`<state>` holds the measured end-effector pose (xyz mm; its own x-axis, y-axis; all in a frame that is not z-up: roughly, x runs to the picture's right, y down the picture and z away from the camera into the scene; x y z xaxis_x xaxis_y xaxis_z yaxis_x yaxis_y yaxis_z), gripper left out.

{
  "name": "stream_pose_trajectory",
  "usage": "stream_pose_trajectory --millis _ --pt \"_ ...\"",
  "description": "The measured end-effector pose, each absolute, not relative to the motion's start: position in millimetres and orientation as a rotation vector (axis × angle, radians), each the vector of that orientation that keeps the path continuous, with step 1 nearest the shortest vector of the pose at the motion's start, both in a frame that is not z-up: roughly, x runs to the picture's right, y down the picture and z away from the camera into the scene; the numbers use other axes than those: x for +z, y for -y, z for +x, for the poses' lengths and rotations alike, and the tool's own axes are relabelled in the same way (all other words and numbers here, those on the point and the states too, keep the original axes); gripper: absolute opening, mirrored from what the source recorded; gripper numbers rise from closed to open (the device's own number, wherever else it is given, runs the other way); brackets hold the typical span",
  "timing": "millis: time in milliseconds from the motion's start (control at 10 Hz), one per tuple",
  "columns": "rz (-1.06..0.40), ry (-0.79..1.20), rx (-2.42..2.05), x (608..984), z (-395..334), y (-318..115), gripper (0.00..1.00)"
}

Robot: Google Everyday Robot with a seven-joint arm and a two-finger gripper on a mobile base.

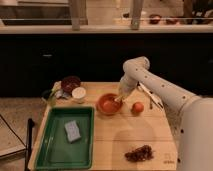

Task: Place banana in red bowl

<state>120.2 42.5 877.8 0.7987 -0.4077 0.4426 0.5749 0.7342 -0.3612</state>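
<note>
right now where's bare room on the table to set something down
Bare wood in front of the red bowl, between the tray and grapes. Also tray floor around the sponge. Crowded: back left by maroon bowl and cup; gripper hangs over the red bowl's right rim, beside the orange.

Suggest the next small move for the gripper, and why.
Probably nudge the gripper inward, toward the middle of the red bowl. The pale banana seems to be at the gripper, over the bowl's rim nearest the orange, so letting go there might drop it outside.
</note>
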Motion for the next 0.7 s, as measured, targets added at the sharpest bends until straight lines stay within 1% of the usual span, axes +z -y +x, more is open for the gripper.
stream_pose_trajectory --millis 700 --pt "-0.523 0.490 -0.627 862.2 82.8 -54.9 0.10"
